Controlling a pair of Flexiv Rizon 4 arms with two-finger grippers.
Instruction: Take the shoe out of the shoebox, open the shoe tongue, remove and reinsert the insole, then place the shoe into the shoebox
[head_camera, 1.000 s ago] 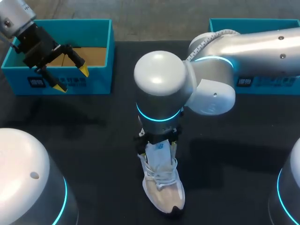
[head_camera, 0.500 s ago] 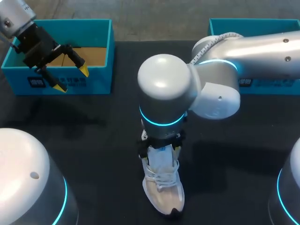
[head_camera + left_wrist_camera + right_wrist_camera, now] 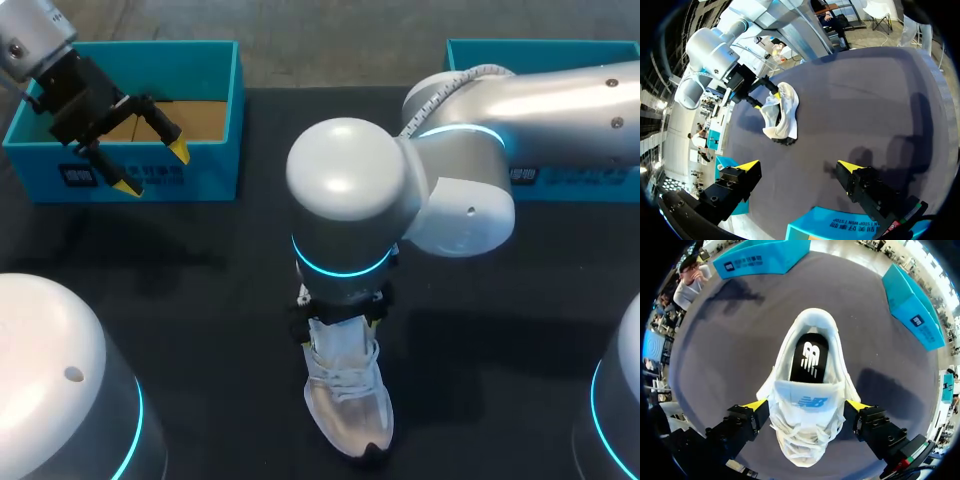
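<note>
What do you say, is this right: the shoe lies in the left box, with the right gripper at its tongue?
Not quite. The shoe stands on the table, not in the left box, as the head view shows; the right gripper is at its tongue.

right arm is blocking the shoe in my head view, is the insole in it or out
observer: In. The right wrist view shows the flat black insole lying inside the white fabric sneaker.
operator: ok and the tongue, open or down
observer: Down. The white padded tongue lies in its normal place, right under the right tool, with its top edge at the shoe's opening.
</note>
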